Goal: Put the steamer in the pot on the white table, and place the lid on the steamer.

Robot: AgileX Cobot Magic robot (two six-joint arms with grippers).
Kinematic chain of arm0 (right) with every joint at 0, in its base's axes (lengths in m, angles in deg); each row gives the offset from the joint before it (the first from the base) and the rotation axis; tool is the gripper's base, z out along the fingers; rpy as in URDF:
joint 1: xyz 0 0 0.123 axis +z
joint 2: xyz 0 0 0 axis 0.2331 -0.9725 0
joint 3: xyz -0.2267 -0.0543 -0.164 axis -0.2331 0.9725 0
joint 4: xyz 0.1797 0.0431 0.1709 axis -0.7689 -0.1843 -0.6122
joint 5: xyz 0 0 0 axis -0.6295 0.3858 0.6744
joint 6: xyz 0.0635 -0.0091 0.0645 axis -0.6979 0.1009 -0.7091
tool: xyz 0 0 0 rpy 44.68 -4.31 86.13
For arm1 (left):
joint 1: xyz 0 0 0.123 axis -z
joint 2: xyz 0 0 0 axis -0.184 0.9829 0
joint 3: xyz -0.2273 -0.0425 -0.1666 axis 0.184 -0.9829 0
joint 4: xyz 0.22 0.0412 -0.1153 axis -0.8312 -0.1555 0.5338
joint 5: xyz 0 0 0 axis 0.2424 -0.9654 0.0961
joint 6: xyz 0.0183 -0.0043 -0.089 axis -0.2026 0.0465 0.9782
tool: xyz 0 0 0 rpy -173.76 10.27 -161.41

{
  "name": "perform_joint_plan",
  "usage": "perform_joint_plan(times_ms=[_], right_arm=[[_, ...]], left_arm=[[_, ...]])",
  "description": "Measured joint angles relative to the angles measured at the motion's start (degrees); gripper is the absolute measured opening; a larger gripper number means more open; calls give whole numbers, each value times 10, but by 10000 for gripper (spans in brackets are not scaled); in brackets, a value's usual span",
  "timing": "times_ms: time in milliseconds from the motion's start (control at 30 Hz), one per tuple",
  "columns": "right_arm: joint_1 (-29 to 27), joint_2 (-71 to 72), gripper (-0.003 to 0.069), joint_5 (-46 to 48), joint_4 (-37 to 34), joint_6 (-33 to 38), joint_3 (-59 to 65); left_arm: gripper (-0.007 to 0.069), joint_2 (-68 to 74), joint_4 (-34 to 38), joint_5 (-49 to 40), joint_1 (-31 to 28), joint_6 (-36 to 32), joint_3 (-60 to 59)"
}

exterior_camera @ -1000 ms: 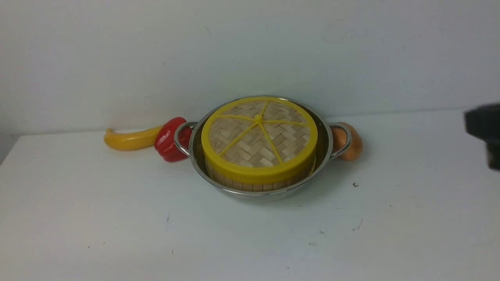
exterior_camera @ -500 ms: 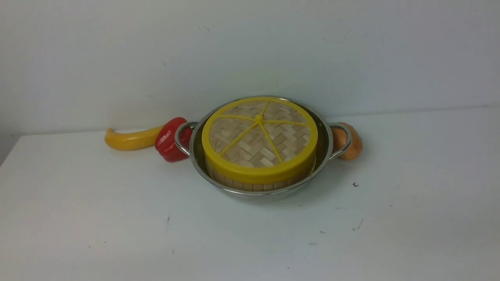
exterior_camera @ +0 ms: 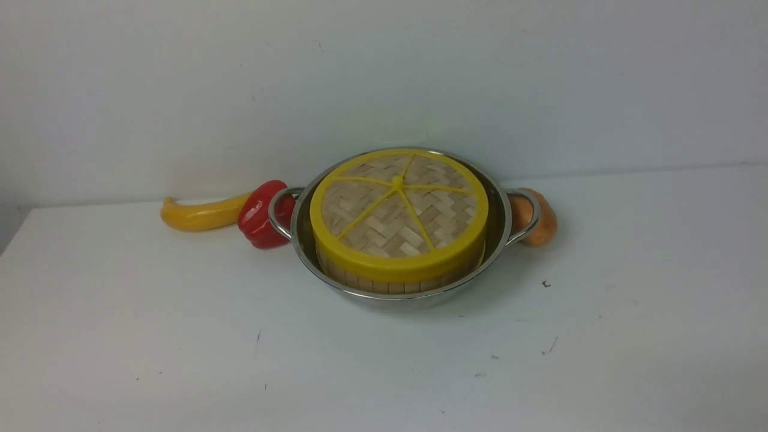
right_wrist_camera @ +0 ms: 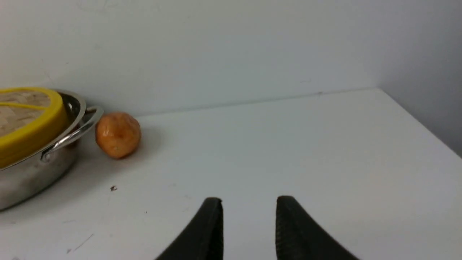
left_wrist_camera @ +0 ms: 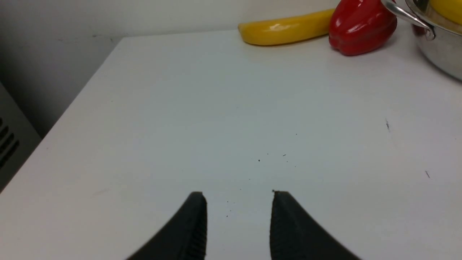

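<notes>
The shiny pot [exterior_camera: 501, 231] stands at the middle back of the white table [exterior_camera: 180, 336]. Inside it sits the steamer [exterior_camera: 396, 283], only its slatted wall showing under the lid [exterior_camera: 399, 210], a woven disc with yellow rim and spokes that covers it. Neither arm appears in the front view. In the left wrist view my left gripper [left_wrist_camera: 238, 196] hovers open over bare table, well away from the pot [left_wrist_camera: 438, 54]. In the right wrist view my right gripper [right_wrist_camera: 249, 202] is open with nothing between its fingers, off to the side of the pot [right_wrist_camera: 32, 173] and lid [right_wrist_camera: 32, 133].
A yellow banana-shaped toy [exterior_camera: 201, 214] and a red bell pepper [exterior_camera: 259, 216] lie left of the pot by the back wall. An orange-brown round fruit [exterior_camera: 540, 223] rests against the pot's right handle. The table's left edge [left_wrist_camera: 65, 112] and right edge [right_wrist_camera: 422, 122] show in the wrist views.
The dark right arm seen at the front view's right edge a second ago has withdrawn out of that view. Pot, steamer and lid have not moved.
</notes>
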Motion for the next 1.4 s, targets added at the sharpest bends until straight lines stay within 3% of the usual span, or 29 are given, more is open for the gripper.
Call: perform_joint_plan(times_ms=[200, 1400], right_arm=[[32, 0, 239, -11, 3, 24, 21], [33, 0, 241, -34, 5, 29, 22]], left_arm=[[241, 0, 0, 0, 0, 0, 0], [241, 0, 0, 0, 0, 0, 0]])
